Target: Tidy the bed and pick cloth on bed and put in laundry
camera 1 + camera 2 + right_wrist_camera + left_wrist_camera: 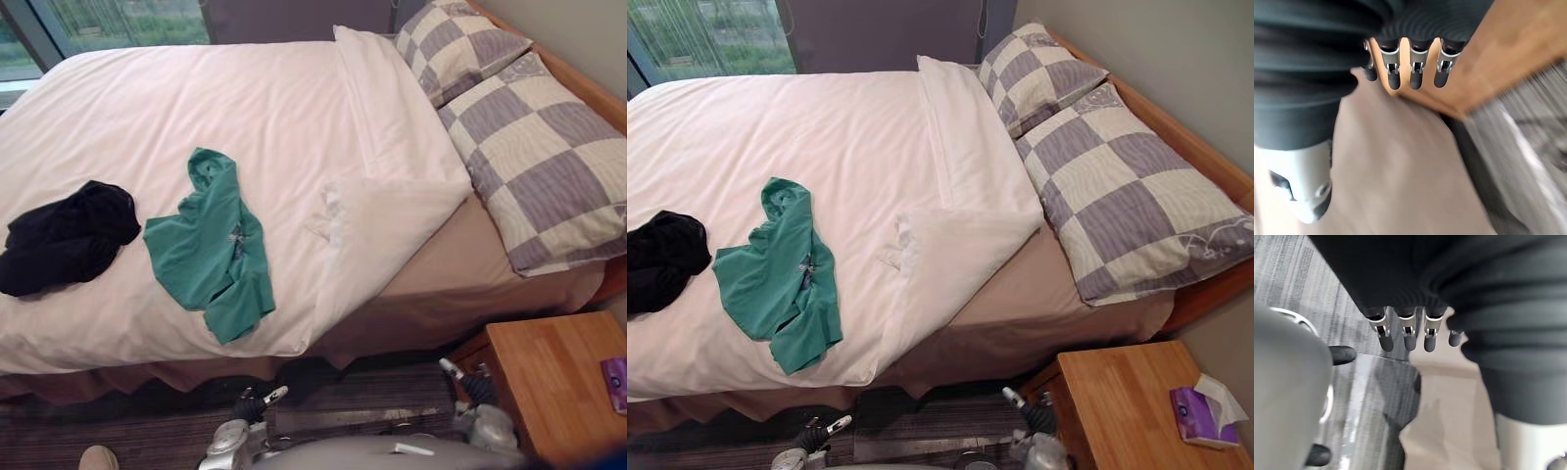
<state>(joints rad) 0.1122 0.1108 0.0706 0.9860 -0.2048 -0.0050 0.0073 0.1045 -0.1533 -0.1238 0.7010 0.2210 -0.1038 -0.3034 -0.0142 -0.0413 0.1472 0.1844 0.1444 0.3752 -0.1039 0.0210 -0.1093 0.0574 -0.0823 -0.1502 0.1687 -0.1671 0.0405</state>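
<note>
A green shirt lies crumpled on the white duvet, near the bed's front edge. To its left a black garment sits bunched up. The duvet's front right corner is folded back, baring the tan sheet. Two checked pillows rest at the head on the right. My left hand hangs low over the carpet in front of the bed, fingers straight and holding nothing. My right hand hangs by the nightstand, fingers straight and holding nothing too.
A wooden nightstand stands at the lower right with a purple tissue pack on it. A wooden bed frame runs along the wall. A window is beyond the bed. A person's shoe shows on the carpet at the lower left.
</note>
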